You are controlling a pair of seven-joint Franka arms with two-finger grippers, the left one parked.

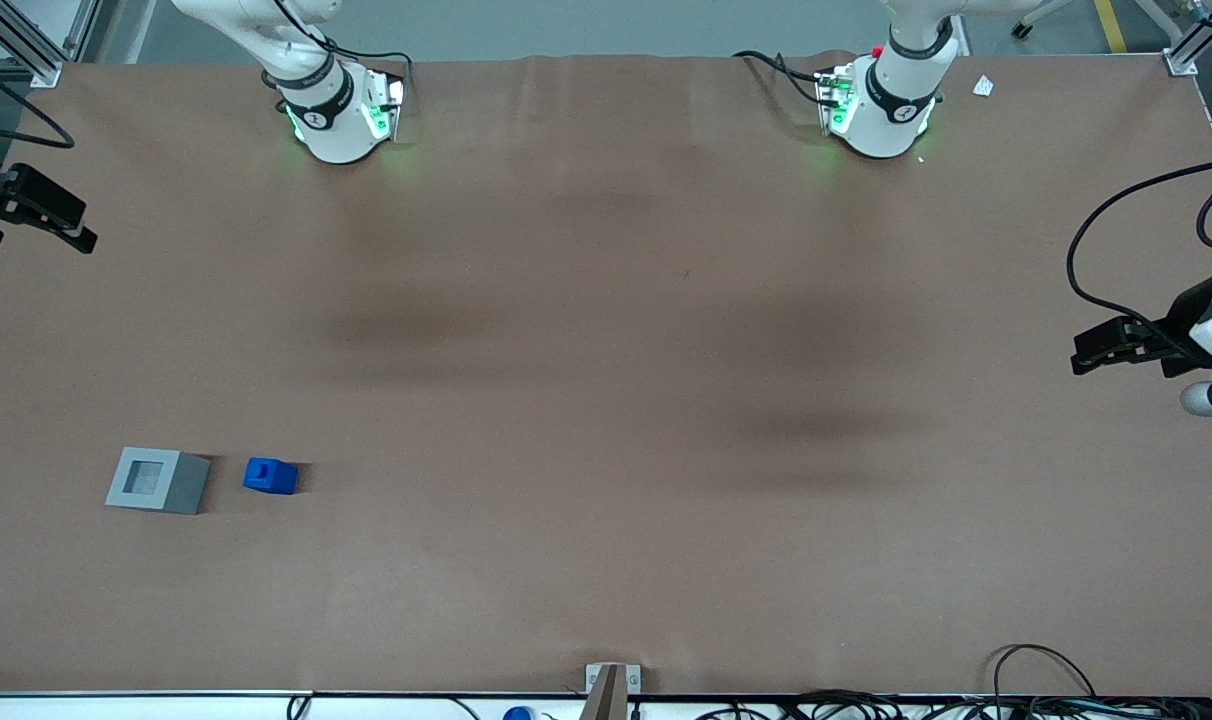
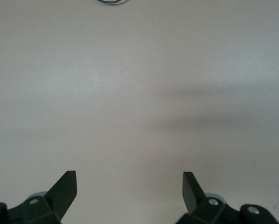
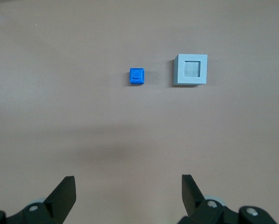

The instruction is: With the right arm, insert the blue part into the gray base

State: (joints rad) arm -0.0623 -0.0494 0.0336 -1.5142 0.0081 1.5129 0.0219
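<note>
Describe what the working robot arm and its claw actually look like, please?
The right arm is glossy white with a black band carrying small white markings near its round base, where green lights glow and black cables trail off. Its gripper, high above the brown table, is open: two flat, matte black, wedge-shaped fingers on a black body with small silver screws.

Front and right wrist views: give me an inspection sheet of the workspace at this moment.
Surface: brown table, flat, with faint shadows.
Job's things: blue part on the table beside the gray base, apart from it; socket empty.
Clutter: small white scrap near the parked arm's base.
Grippers: gripper open, holding nothing, high above both blocks.
Cables: black cables along the table's near edge.
Surroundings: aluminium frame posts at the corners.
</note>
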